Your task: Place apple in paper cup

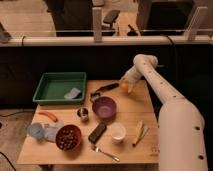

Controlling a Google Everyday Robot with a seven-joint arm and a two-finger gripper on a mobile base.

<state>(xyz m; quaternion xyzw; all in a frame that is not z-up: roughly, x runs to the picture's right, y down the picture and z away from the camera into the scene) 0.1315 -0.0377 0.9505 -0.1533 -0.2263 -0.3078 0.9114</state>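
Observation:
The apple (124, 87), small, round and orange, is at the far right part of the wooden table (135, 150). My gripper (127, 81) is right at the apple, touching or just above it, at the end of the white arm that reaches in from the right. The paper cup (117, 132), short and white with a wide mouth, stands upright near the table's front, well in front of the apple and apart from the gripper.
A purple bowl (104, 107) sits between apple and cup. A black utensil (104, 89) lies left of the apple. A green tray (55, 82), metal cup (83, 113), carrot (47, 115), red bowl (68, 138), dark bar (97, 132), fork (105, 152) and banana (139, 131) are also here.

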